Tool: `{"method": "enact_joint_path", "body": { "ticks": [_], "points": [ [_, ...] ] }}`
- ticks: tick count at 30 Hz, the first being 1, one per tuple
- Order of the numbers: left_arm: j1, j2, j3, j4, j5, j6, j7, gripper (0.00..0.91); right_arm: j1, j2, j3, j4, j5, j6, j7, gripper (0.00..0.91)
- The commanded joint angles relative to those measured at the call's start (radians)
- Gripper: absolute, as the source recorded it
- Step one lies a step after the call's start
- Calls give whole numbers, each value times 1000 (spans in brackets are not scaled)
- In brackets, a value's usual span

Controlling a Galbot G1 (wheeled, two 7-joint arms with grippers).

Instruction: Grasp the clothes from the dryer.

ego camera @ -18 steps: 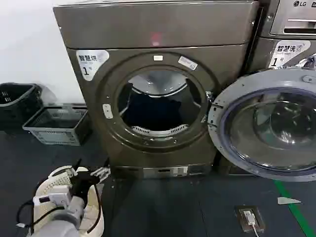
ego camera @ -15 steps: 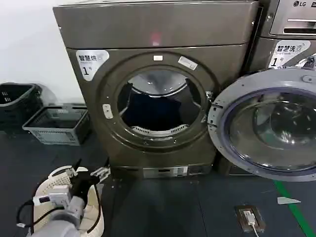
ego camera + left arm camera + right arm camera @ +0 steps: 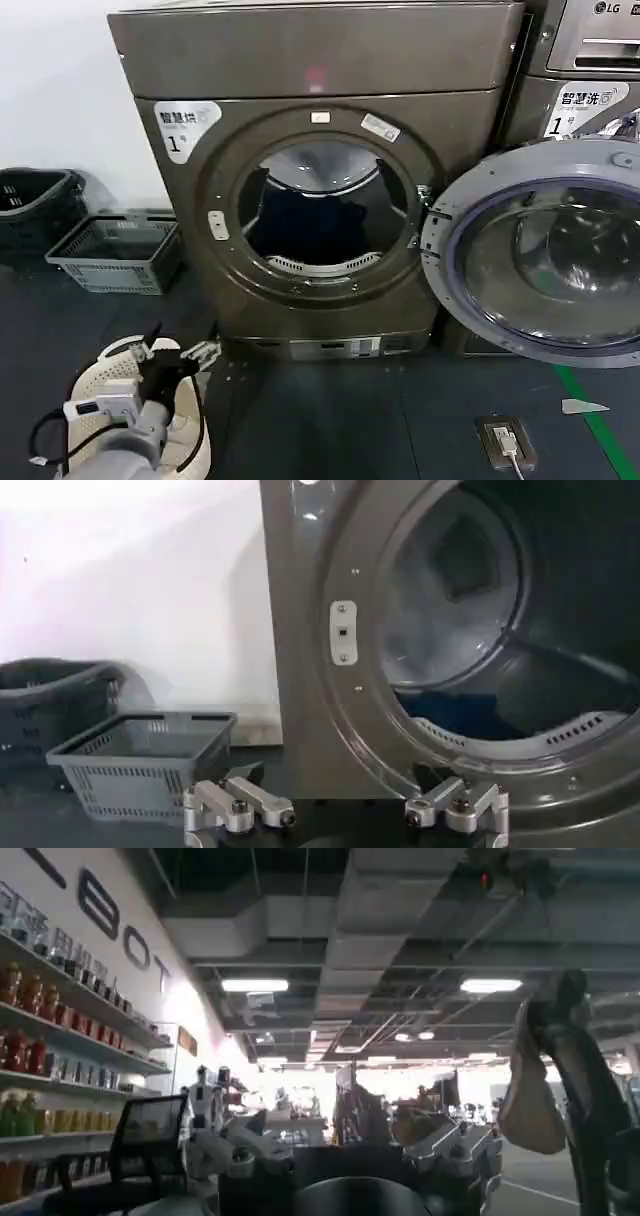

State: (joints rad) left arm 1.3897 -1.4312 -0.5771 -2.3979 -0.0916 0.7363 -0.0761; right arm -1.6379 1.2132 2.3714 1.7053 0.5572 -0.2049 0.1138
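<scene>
Your brown-grey metallic dryer (image 3: 320, 190) stands ahead, round porthole open, dark clothes (image 3: 320, 225) inside above the perforated grille; your left gripper (image 3: 180, 352), fingers released, sits slightly lower than before, low left

- Left arm (image 3: 120, 445): grey cylindrical forearm, white box-shaped wrist module, black cables looping off both sides.
- Left gripper (image 3: 180, 357): black body; silver metal link fingers (image 3: 240, 805) with round dark screws at the joints.
- Right gripper (image 3: 345, 1158): silver-grey linked fingers, rounded dark housing between them.
</scene>
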Motion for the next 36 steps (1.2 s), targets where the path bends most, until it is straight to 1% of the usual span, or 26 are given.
{"method": "enact_joint_path", "body": {
  "ticks": [1,30,36],
  "points": [
    [0,-1,1,-1,2,49,-3,907,2,2,-10,-6,0,23,6,907],
    [7,-9,3,0,20,49,3,907,5,15,-17,-7,-2,22,5,907],
    [4,-11,9,4,48,49,9,907,5,14,-17,-12,-2,28,5,907]
  ]
}}
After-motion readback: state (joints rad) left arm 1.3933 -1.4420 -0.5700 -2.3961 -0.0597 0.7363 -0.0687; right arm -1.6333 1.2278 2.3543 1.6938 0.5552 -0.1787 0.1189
